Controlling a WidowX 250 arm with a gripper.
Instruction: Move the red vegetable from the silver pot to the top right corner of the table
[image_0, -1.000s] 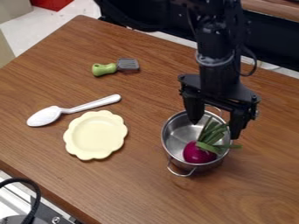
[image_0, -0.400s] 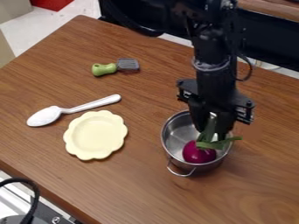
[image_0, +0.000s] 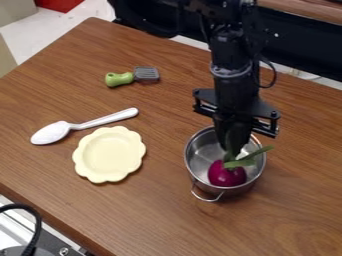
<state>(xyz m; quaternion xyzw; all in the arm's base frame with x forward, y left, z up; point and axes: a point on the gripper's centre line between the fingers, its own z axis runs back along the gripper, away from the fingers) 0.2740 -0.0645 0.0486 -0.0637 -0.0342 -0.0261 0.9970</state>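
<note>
The gripper (image_0: 234, 150) hangs over the silver pot (image_0: 200, 155), its fingers closed together around the green leaves of the red vegetable (image_0: 227, 175). The vegetable's round purplish-red bulb rests low in the pot, at the side nearer the camera, with a leaf sticking out to the right past the rim. The gripper's body covers the far part of the pot's rim. The pot stands upright on the wooden table (image_0: 294, 200), right of centre.
Left of the pot lies a pale yellow scalloped plate (image_0: 109, 154), with a white spoon (image_0: 52, 133) beyond it. Farther back is a green-handled brush or spatula (image_0: 120, 79). The table's far edge runs behind the arm.
The gripper's fingers have gone from wide apart to closed on the leaves, and the gripper has shifted a little left. The leaves are bunched together; the bulb has barely moved.
</note>
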